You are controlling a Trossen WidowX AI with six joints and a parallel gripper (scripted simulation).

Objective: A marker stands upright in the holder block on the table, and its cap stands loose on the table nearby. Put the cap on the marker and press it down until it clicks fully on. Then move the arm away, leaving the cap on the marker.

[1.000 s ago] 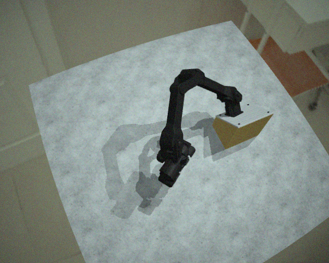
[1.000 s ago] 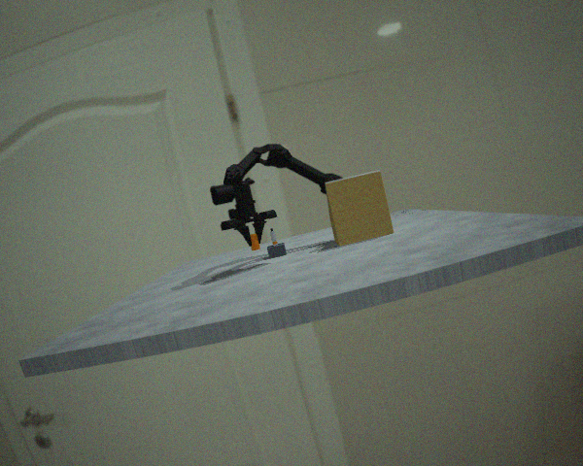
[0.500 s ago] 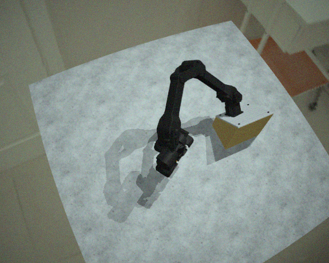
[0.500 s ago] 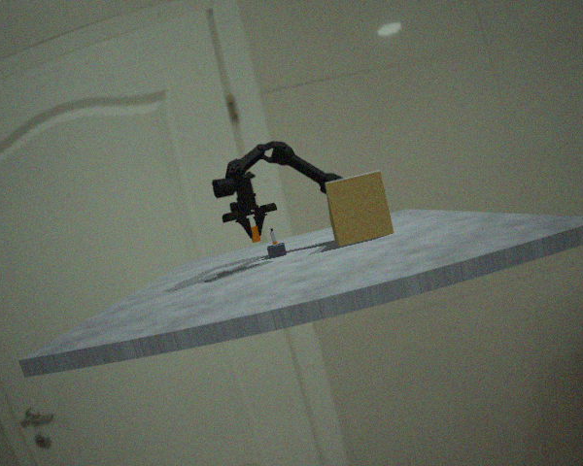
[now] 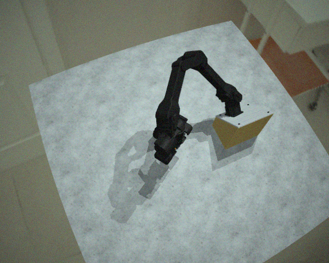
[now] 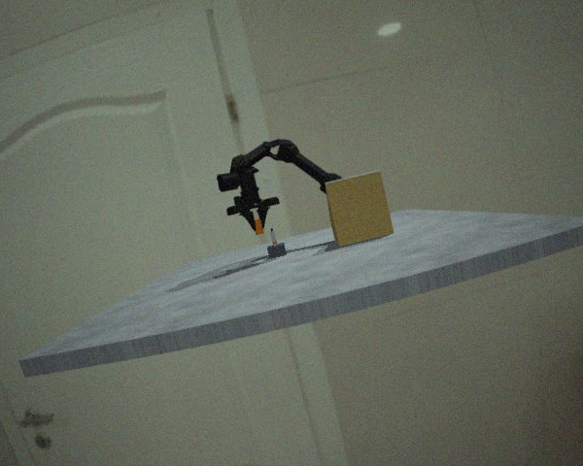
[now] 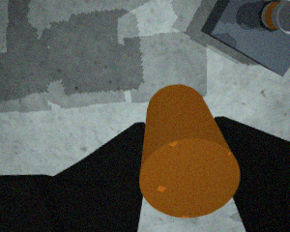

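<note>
My gripper point(image 6: 259, 225) point(image 7: 179, 130) is shut on the orange cap point(image 6: 258, 227) point(image 7: 188, 176), one finger on each side of it. The cap is held upright above the table, clear of it. The marker point(image 6: 272, 236) point(image 7: 286, 16) stands upright in the dark grey holder block point(image 6: 277, 249) point(image 7: 253, 41), with a white body and an orange part low down. In the exterior view the cap is to the left of the marker and a little higher. In the wrist view the marker is at the top right corner. In the top view the arm hides marker and holder.
The arm's base stands on a yellow-sided box point(image 5: 242, 132) point(image 6: 360, 208) with a white top, to the right of the holder block in the exterior view. The table point(image 5: 215, 212) point(image 6: 206, 311) carries shadows of the arm and the box.
</note>
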